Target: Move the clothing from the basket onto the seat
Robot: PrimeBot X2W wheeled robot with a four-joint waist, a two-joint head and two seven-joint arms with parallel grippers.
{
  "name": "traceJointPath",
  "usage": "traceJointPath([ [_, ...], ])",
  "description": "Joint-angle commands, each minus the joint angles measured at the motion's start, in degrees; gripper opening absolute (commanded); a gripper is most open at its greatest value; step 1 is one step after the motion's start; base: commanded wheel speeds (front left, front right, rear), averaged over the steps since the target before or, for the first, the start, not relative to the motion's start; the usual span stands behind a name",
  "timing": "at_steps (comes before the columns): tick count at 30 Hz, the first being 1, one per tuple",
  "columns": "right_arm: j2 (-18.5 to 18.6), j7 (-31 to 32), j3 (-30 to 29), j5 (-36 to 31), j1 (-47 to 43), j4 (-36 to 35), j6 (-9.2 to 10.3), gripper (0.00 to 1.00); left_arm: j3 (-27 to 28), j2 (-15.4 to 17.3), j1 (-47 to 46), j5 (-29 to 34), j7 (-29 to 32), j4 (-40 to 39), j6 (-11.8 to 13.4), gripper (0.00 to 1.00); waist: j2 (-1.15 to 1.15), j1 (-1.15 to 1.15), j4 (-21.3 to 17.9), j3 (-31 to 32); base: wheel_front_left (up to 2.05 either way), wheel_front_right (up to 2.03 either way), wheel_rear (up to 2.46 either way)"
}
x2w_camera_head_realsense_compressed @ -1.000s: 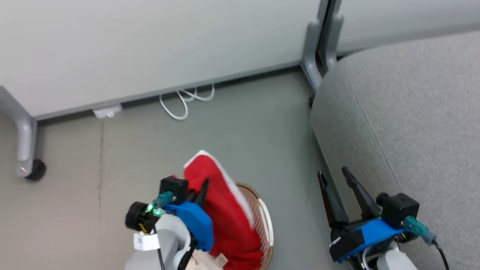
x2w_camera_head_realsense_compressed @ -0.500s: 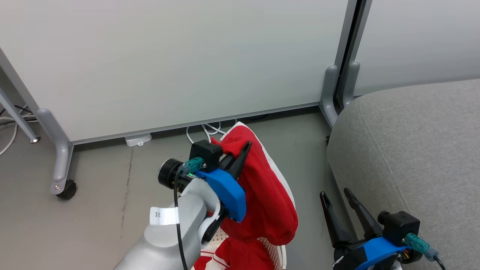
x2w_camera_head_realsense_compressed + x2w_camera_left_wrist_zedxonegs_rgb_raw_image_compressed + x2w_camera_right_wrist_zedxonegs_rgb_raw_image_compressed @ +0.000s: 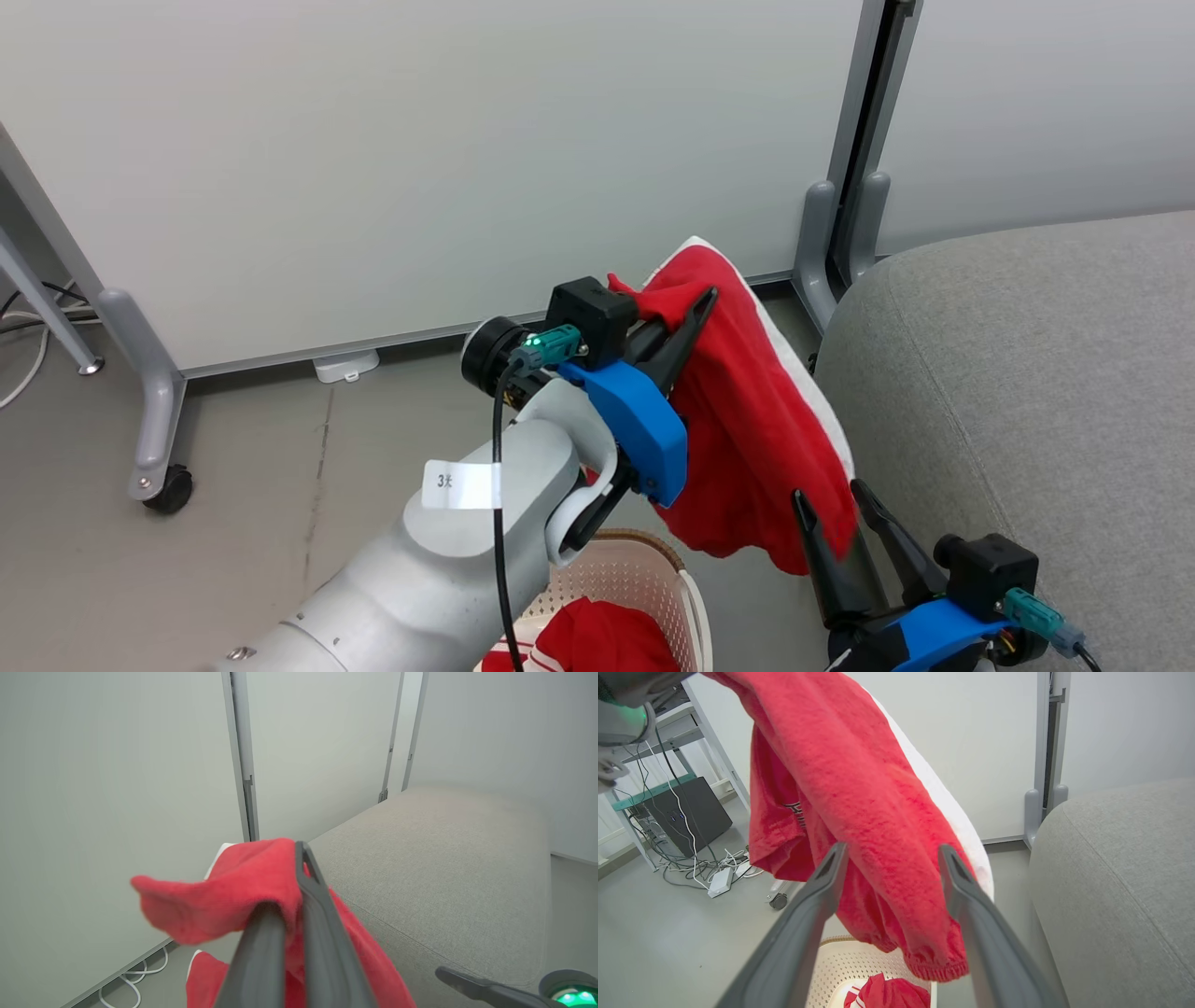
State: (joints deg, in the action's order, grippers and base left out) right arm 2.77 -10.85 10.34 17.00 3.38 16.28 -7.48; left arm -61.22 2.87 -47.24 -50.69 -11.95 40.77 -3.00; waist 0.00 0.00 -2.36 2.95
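The left gripper (image 3: pixel 695 313) has its jaws clenched on the upper fold of a soft bright red fabric garment with white trim (image 3: pixel 747 420), which is raised clear of the small cream-white perforated plastic basket (image 3: pixel 644 541). The garment hangs with its long axis near vertical. Its lower hem reaches down to the right gripper (image 3: pixel 829 492), whose jaws are released and spread wide; contact between hem and jaws cannot be confirmed. The large light grey upholstered seat (image 3: pixel 1027 373) lies to the robot's right of the garment, just beside it but not under it. Judgement: the coming move calls for the right gripper to close on the hanging hem before the left gripper lets go. A second red garment with white stripes (image 3: pixel 597 644) lies in the basket. The basket stands on a smooth grey floor (image 3: pixel 280 485), before pale wall panels (image 3: pixel 373 140).
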Motion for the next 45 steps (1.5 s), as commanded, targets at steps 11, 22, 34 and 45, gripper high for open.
traceJointPath([
  [11, 0.2, 0.7, 0.3, -0.6, -1.3, -1.0, -0.03, 1.00, -6.4, 0.0, -4.0, -6.5, -1.9, -1.6, 2.4, 0.00, 0.00, 0.00, -0.1, 0.2, 0.00, 0.00, 0.00],
  [22, 0.2, 2.9, 4.0, -2.1, 4.2, 0.8, -0.03, 1.00, -10.0, 0.0, -5.2, -9.7, -2.9, -1.4, 3.0, 0.00, 0.00, 0.00, -0.3, -0.3, 0.00, 0.00, 0.00],
  [34, 0.2, 3.7, 5.6, -3.1, 13.3, 9.4, -0.03, 1.00, -11.8, 0.0, -5.1, -10.4, -3.0, -2.5, 2.3, 0.00, 0.00, 0.00, 0.1, -0.9, 0.00, 0.00, 0.00],
  [45, 0.2, 1.4, 7.5, -1.1, 19.7, 17.0, -0.03, 1.00, -12.3, 0.0, -4.4, -9.7, -2.2, -3.6, 2.0, 0.00, 0.00, 0.00, 0.5, -1.0, 0.00, 0.00, 0.00],
])
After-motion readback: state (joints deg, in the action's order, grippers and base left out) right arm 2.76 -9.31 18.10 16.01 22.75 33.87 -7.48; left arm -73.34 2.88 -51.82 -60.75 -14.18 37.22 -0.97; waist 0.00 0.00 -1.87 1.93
